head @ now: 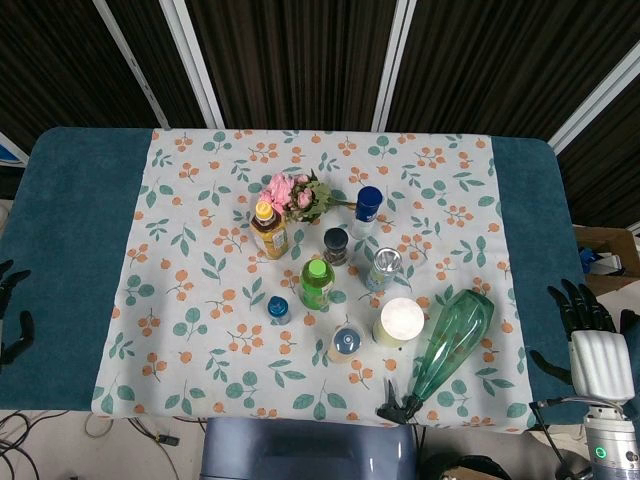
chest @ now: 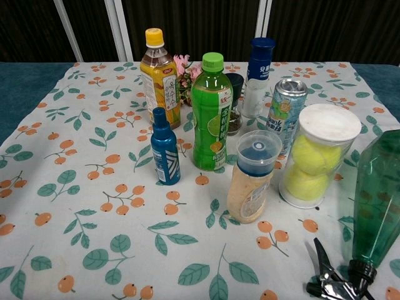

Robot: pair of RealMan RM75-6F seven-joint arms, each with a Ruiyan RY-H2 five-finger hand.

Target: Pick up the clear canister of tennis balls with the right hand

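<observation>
The clear canister of tennis balls (chest: 317, 156) (head: 398, 322) stands upright on the cloth, capped by a round white lid; two yellow-green balls show stacked through its clear wall; in the head view it sits at about five o'clock from the cluster's middle; nothing grips it.

1. From my seat, the canister of tennis balls (chest: 317, 156) stood upright on the tablecloth (head: 200, 200), right of the capped jar (chest: 253, 177).
2. The spray bottle (head: 450, 342) lay tipped further right.
3. Behind the canister stood the can (chest: 285, 111).
4. My right hand (head: 585, 315) rested at the table's right edge, my left hand (head: 12, 310) at its left edge.
</observation>
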